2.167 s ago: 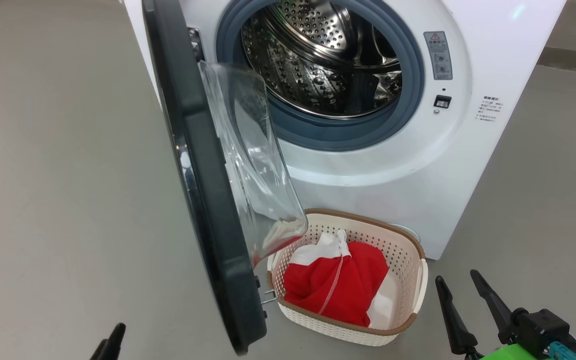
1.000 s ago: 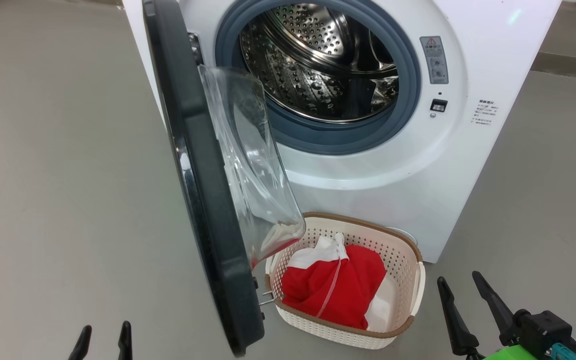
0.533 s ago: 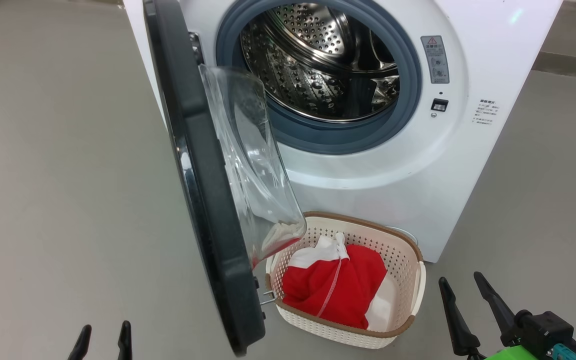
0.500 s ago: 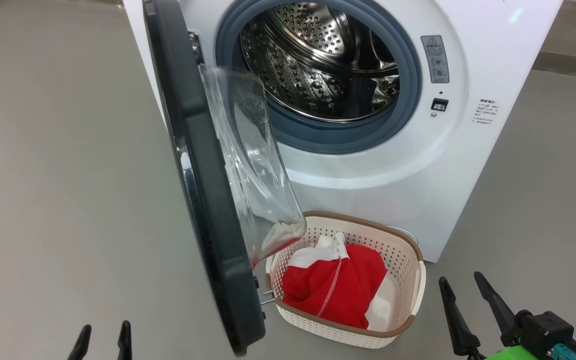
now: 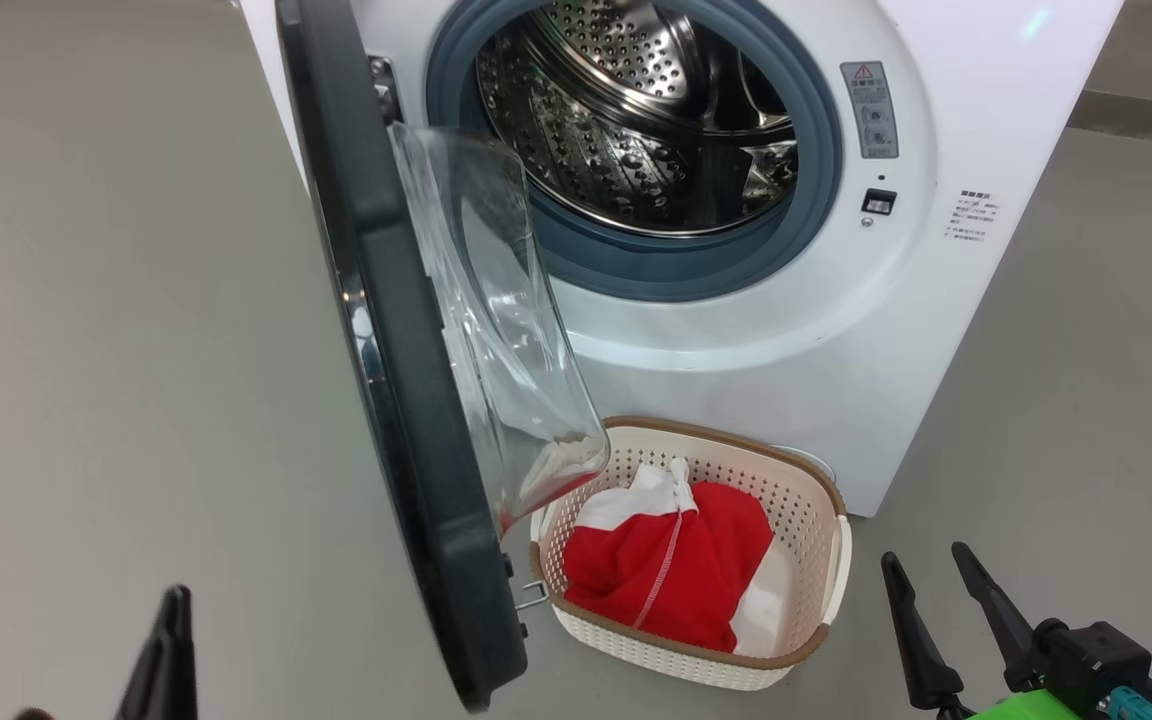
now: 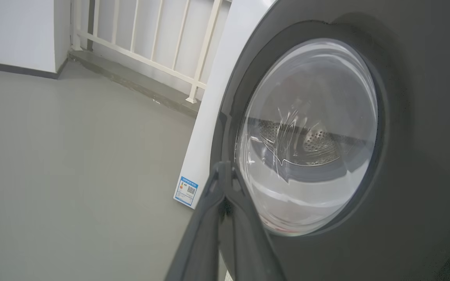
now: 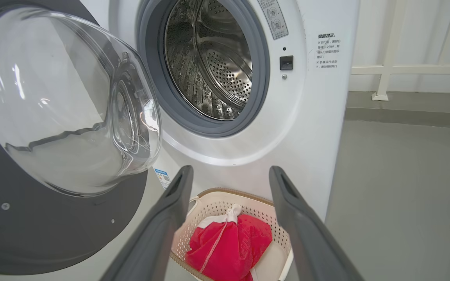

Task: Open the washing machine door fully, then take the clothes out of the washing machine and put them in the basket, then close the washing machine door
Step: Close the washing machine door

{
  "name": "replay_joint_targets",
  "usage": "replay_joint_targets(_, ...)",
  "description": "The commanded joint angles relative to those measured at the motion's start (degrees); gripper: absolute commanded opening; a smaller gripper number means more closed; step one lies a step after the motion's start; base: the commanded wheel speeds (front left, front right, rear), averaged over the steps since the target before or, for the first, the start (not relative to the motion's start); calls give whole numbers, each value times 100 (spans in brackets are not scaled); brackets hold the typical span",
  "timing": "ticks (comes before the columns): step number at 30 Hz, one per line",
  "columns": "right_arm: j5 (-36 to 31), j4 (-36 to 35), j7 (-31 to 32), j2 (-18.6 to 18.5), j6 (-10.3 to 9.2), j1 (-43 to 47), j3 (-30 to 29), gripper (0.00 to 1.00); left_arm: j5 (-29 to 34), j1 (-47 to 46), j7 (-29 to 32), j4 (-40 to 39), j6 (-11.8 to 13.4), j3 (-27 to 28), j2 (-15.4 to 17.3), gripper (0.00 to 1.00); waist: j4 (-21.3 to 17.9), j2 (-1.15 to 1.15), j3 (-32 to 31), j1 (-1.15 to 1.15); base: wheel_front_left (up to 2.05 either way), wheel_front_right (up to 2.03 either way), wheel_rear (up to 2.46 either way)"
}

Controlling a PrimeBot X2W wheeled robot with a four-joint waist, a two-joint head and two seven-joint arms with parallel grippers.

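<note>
Sitting in basket (image 5: 658,652): clothes (image 5: 688,578), bunched, red-white.

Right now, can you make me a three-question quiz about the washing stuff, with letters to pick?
1. Where are the red clothes?
A. on a chair
B. in the basket
C. on a shelf

2. What colour is the rim of the washing machine door?
A. white
B. red
C. black

3. How is the left claw?
A. shut
B. wide open
C. holding a sock

Answers:
1 B, the red bundle lies inside the cream basket.
2 C, its wide rim looks glossy black.
3 A, its two tips press together with nothing between them.
</note>
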Motion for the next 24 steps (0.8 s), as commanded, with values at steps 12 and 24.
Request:
replay_joint_targets(12,-5,-141,-36,-44,26,-248,116,100,-5573,-774,640,-852,-32,-168,1037,0,-95,0,134,0,0,0,0)
replay_joint_targets(24,-6,-145,-36,-44,26,-337,123,100,-7571,-926,4411,-1317,-32,483,1079,0,-256,0,285,0,0,0,0)
